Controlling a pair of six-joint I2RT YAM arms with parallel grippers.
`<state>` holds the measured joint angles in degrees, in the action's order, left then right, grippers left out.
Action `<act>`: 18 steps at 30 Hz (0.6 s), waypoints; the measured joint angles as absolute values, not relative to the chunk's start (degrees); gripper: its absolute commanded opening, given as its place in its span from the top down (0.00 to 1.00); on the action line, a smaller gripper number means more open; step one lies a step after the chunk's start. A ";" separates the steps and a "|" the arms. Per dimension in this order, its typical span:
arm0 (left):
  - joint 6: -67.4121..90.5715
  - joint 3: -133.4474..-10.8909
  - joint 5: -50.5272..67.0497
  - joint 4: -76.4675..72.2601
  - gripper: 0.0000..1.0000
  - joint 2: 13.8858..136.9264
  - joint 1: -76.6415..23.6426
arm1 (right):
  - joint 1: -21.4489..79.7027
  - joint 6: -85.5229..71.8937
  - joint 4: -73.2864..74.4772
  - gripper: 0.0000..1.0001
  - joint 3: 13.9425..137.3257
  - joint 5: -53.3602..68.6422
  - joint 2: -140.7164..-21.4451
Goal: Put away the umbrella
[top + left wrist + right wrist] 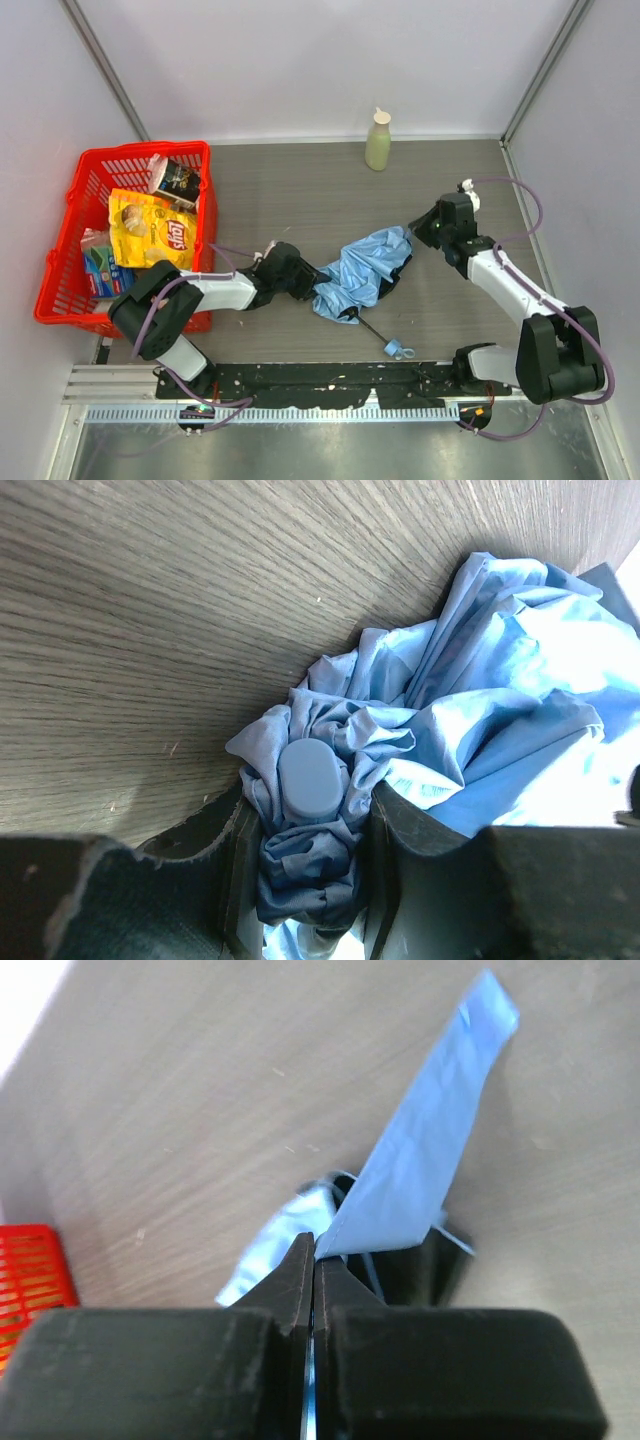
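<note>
From the top camera, the umbrella (365,272) lies on the bench (300,190) just right of the red basket (60,260). It is a crumpled blue heap, and its thin black shaft (372,328) and little handle (400,350) stick out the front. Your left hand (305,280) is at the end of the heap nearest the basket. Your right hand (418,232) is at the end farthest from the basket. A green bottle (378,140) stands well apart, farther back and right of the basket. In the left wrist camera, your fingers (400,860) squeeze a thick bunch of blue cloth, with a small round cap (310,780) poking up between them. In the right wrist camera, that hand is pressed together, pinching only one thin flap (430,1160) of cloth. I think the umbrella is light, soft and floppy. The cloth looks slippery, so a thin pinch may slide off. The stiff shaft or the cap end looks like a safer place to hold if you lift it toward the basket.
</note>
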<state>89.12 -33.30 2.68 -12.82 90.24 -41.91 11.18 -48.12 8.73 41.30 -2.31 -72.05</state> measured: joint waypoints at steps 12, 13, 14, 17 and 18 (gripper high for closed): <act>89.32 -33.30 3.11 -12.78 1.00 90.24 -41.89 | 11.18 -29.93 -23.90 0.92 41.12 9.39 -81.03; 89.34 -33.30 3.11 -12.78 1.00 90.24 -41.89 | 11.18 -29.10 -27.42 0.90 40.05 10.00 -81.03; 89.34 -33.30 3.14 -12.80 1.00 90.24 -41.89 | 11.18 -28.49 -30.72 0.90 38.92 10.44 -81.03; 89.36 -33.30 3.16 -12.78 1.00 90.24 -41.89 | 11.11 -27.68 -36.93 0.91 36.86 10.33 -81.69; 89.34 -33.30 3.20 -12.78 1.00 90.24 -41.89 | 11.07 -27.77 -37.98 0.91 36.60 9.74 -82.30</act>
